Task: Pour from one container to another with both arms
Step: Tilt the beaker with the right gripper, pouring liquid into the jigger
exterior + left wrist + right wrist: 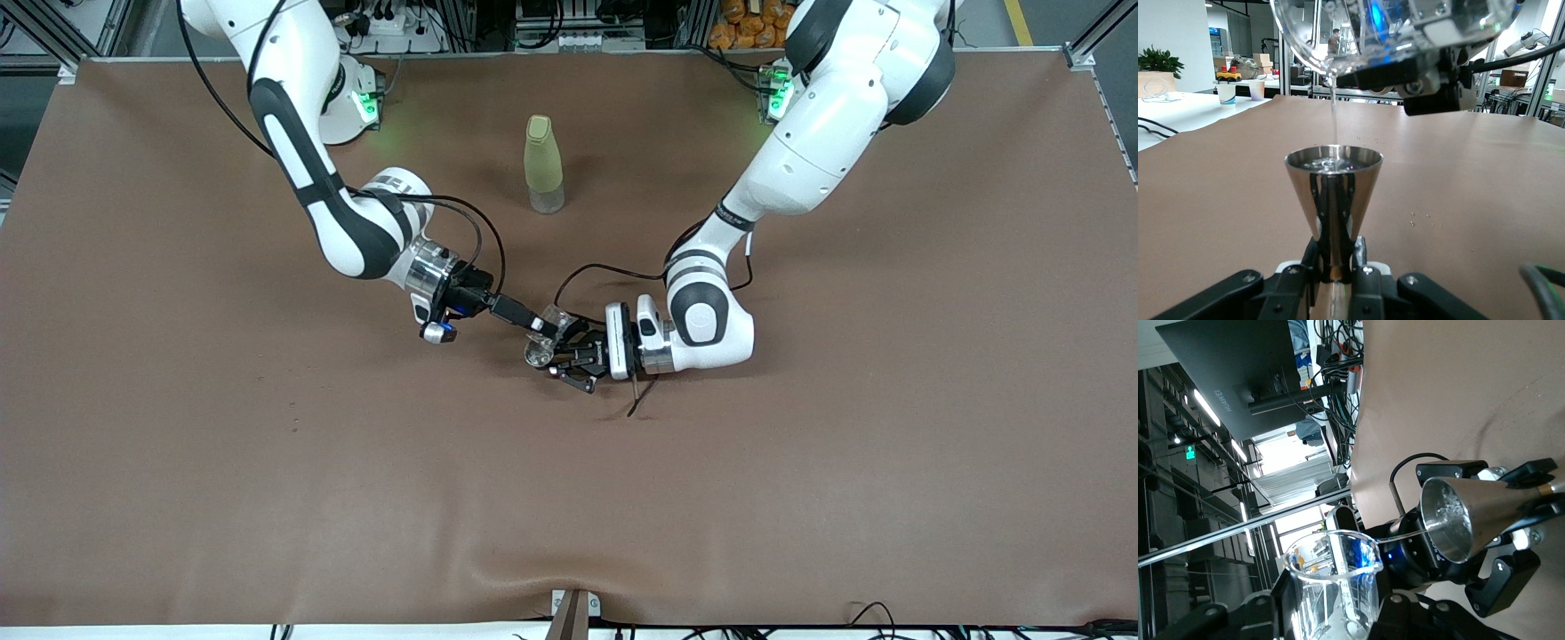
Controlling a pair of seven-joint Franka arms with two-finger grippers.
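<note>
Right hand [540, 324] is grasping the clear glass cup [553, 318], its fingers clenched on the cup's wall, and is tilting it over the middle of the desk [267, 462]. The right arm [307, 169] is reaching in from its base at the right arm's end of the desk. Left hand [569, 360] is grasping the metal measuring cup [537, 355] at its narrow waist, holding it upright directly under the glass cup's pouring lip. The left arm [800, 151] is coming down from its own base, with its wrist lying low over the desk. In the left wrist view the measuring cup [1333, 200] is standing upright between the two black fingers [1295, 277], and a thin clear stream [1334, 120] is falling from the glass cup [1338, 40] above into its round rim; liquid is showing in the top of the cone. In the right wrist view the glass cup [1333, 587] is sitting close to the camera with the stream [1401, 535] running from its lip into the measuring cup's [1465, 517] mouth, the left hand [1511, 540] closed around that cup. The yellow-green bottle [542, 163] is standing upright on the desk, farther from the front camera than both hands, well apart from them, between the two arm bases.
</note>
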